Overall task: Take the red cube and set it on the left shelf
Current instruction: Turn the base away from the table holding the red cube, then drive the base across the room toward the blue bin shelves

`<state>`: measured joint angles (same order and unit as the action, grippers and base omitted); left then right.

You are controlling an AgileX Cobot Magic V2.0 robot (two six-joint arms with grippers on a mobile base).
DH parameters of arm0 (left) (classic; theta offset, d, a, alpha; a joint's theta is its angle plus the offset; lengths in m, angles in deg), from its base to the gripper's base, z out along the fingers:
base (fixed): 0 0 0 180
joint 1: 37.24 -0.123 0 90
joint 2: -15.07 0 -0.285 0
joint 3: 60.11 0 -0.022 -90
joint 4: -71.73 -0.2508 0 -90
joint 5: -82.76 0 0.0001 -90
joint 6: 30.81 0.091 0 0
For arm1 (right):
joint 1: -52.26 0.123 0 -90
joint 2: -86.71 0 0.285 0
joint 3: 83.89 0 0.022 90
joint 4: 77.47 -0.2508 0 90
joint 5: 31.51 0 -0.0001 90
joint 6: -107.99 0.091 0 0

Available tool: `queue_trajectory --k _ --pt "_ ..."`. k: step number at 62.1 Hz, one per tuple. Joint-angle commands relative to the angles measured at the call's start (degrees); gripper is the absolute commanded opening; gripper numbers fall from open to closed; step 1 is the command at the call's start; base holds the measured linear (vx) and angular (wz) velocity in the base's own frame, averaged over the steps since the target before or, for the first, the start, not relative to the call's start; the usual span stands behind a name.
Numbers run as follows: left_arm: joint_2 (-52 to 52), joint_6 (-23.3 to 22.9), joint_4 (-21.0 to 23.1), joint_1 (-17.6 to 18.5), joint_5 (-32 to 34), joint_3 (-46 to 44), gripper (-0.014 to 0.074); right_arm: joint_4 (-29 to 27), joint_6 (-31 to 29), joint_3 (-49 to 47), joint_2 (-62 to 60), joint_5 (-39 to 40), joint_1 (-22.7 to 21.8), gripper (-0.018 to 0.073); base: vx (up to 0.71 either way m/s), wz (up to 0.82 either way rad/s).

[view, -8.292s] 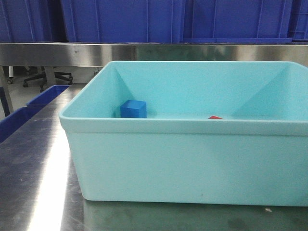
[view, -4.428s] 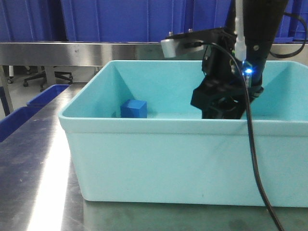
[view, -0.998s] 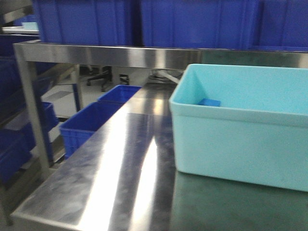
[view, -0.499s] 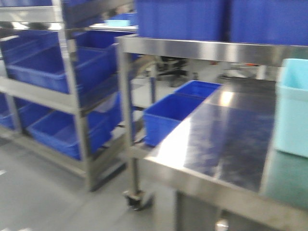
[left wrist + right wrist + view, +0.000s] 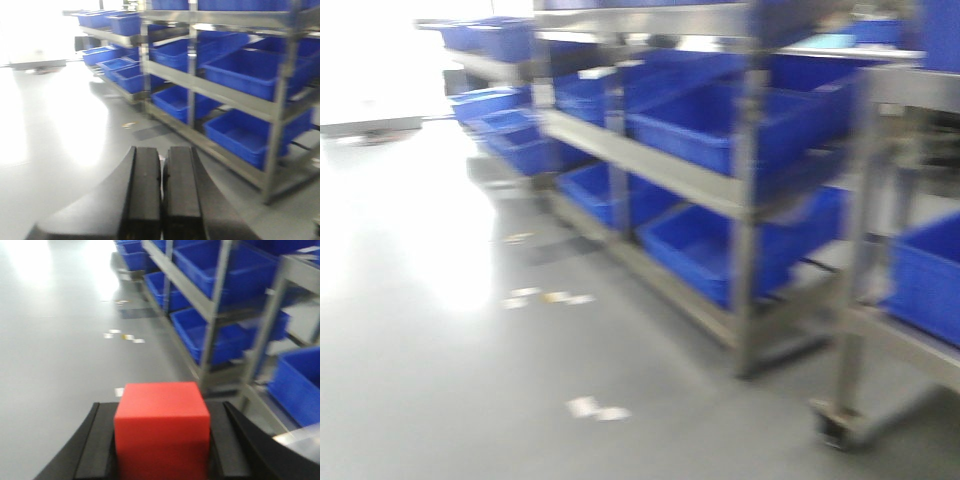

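Observation:
In the right wrist view the red cube [image 5: 161, 427] sits clamped between my right gripper's [image 5: 161, 440] two black fingers [image 5: 97, 445], held above the grey floor. In the left wrist view my left gripper [image 5: 161, 165] is shut and empty, its two black fingers [image 5: 146, 190] pressed together. A metal shelf rack [image 5: 740, 150] with blue bins stands ahead and to the right in the front view; it also shows in the left wrist view [image 5: 192, 75] and the right wrist view [image 5: 215, 300]. Neither gripper shows in the front view.
The rack's shelves hold several blue bins [image 5: 720, 125], with more bins near the floor [image 5: 720, 250]. A wheeled steel table leg [image 5: 855, 280] stands at the right. Grey floor [image 5: 470, 350] with glare and bits of white litter [image 5: 595, 408] lies to the left.
The front view has swung left: the turquoise tub and most of the steel table have left the view, and the shelf rack with blue bins now fills the right half. The image is motion-blurred.

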<state>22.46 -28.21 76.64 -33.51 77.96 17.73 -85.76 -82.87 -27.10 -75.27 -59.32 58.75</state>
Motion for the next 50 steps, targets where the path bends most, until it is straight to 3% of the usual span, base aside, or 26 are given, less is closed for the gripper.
queue_trajectory --k 1,21,50 --pt "-0.84 -0.27 0.09 0.36 4.80 1.36 0.0101 -0.33 -0.19 -1.57 0.66 5.07 -0.20 0.0086 0.04 1.11" --pt "-0.84 -0.27 0.09 0.36 4.80 1.36 0.0101 -0.33 -0.19 -1.57 0.66 5.07 -0.20 0.0086 0.11 0.95" --pt "-0.84 -0.27 0.09 0.36 4.80 1.36 0.0101 -0.33 -0.19 -1.57 0.66 5.07 -0.20 0.0086 0.30 0.52"
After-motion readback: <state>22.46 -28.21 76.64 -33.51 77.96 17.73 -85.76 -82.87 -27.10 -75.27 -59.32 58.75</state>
